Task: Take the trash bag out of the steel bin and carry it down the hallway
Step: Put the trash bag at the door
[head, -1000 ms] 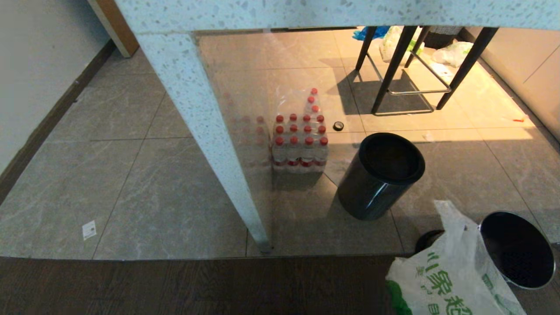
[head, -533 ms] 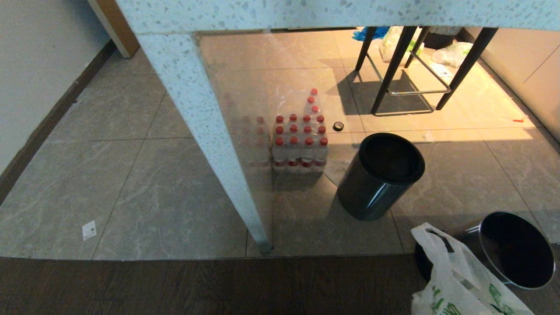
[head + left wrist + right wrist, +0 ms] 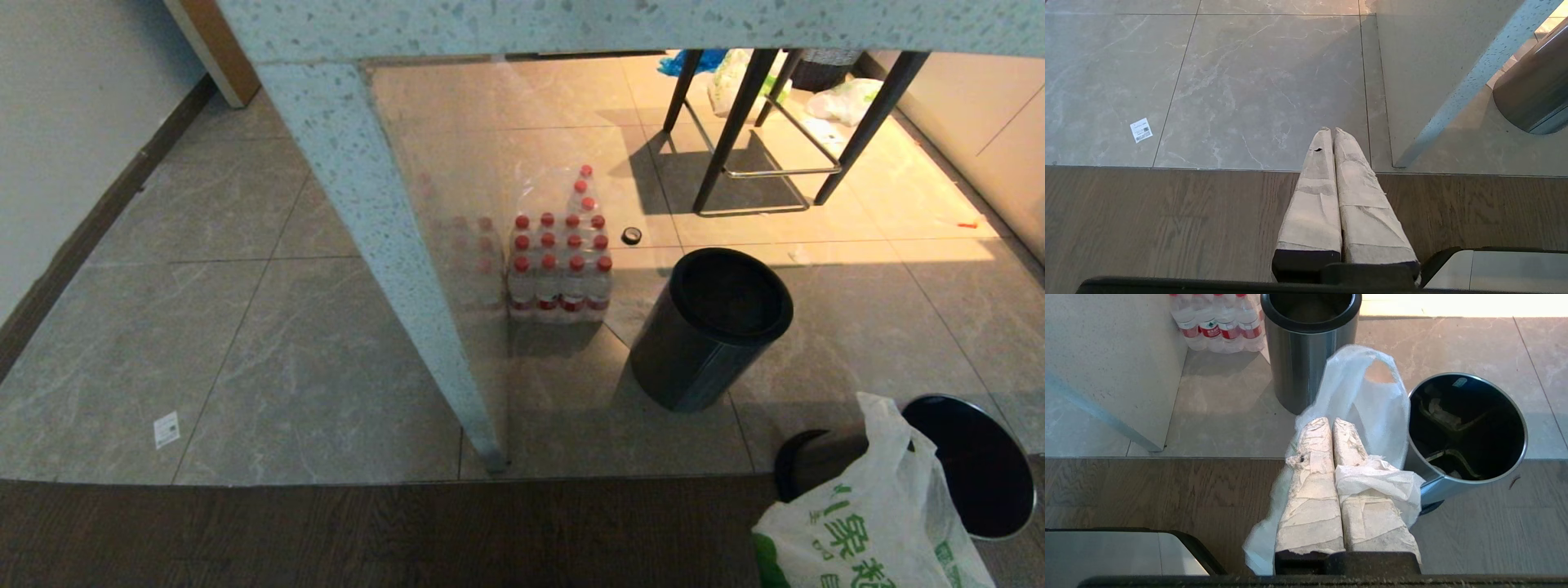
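Currently, right gripper (image 3: 1331, 424): jaws fully closed, pinching the trash bag (image 3: 1367, 412), which hangs outside the steel bin (image 3: 1470, 428).
Left gripper (image 3: 1331, 131): closed, empty, parked over the floor.
Risk: thin plastic could slip free or tear; swinging bag may snag the bin's rim.
Obstacles: black-rimmed bin (image 3: 710, 327), table leg (image 3: 392, 253), water bottles (image 3: 559, 265).

We note the white, green-printed trash bag (image 3: 865, 523) hanging out of, and at 9 o'clock of, the tilted steel bin (image 3: 976, 465).
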Robot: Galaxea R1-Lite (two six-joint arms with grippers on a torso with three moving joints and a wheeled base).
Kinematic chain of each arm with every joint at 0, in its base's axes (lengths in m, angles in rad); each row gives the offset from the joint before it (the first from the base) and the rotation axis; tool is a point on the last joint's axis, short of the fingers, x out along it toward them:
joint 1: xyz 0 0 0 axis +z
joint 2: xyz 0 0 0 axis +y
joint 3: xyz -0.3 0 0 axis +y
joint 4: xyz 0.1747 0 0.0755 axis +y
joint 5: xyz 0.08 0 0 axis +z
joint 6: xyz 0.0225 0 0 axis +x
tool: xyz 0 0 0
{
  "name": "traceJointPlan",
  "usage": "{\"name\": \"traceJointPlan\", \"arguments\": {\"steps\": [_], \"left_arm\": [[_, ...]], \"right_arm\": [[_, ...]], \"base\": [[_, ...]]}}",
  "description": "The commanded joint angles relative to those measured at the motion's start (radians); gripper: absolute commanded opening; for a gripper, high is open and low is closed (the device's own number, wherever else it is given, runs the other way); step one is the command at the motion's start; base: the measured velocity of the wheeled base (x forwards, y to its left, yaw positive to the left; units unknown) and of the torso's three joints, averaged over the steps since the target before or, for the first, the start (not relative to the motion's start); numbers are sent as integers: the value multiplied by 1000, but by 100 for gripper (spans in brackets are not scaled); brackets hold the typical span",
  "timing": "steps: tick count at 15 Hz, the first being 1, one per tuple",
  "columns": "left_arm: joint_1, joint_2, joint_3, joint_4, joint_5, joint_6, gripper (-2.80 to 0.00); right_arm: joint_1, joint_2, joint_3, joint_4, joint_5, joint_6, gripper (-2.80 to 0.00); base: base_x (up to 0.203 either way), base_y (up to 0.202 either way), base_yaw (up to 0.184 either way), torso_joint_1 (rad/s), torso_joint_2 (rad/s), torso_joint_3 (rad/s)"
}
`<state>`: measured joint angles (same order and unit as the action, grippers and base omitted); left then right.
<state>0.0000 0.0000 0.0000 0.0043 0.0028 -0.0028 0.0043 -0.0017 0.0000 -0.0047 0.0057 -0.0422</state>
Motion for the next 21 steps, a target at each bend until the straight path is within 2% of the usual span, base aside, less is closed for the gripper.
{"name": "traceJointPlan", "arguments": {"steps": [1,15,21], "left_arm": [[0,0,0,0,0,0,-280],[0,0,0,0,0,-3,-280],[0,0,0,0,0,-5,-280]], "right_arm": [[0,2,0,0,0,-1,-280],[0,2,0,0,0,-1,-280],[0,2,0,0,0,-1,-280]], "base": [[0,0,0,0,0,0],[0,0,0,0,0,3],[0,0,0,2,3,182]]}}
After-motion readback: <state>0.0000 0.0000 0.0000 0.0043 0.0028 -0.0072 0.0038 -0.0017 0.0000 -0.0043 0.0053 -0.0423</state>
